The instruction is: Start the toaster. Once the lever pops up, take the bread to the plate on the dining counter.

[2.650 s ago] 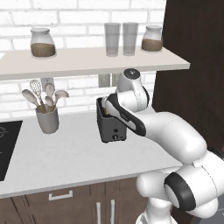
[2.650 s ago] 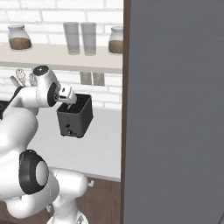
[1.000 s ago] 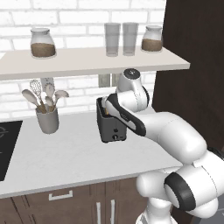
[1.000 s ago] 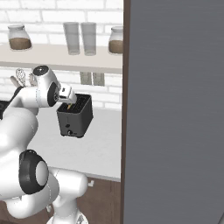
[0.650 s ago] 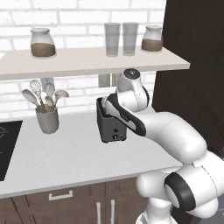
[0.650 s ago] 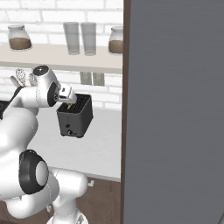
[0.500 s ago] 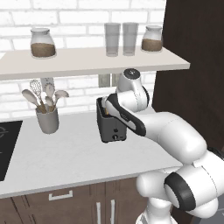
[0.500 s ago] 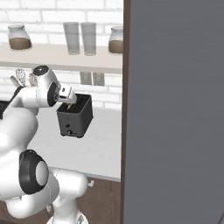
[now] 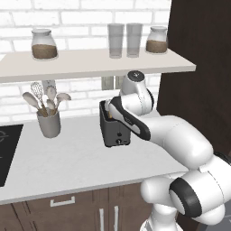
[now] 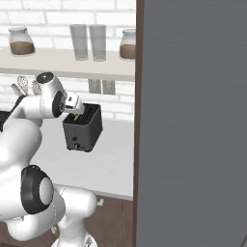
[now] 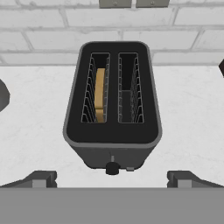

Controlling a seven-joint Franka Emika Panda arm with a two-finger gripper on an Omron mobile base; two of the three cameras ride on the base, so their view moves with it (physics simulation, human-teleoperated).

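The hand (image 11: 112,177) hovers spread wide and empty just above the toaster (image 11: 112,103), whose long axis runs away from it; the bread (image 11: 100,94) stands in the toaster's left slot, knob (image 11: 112,168) nearest the fingertips

No readable text for you here; toaster (image 11: 112,109) front, jars (image 9: 43,44) and wall plates look unmarked, though small and blurred.
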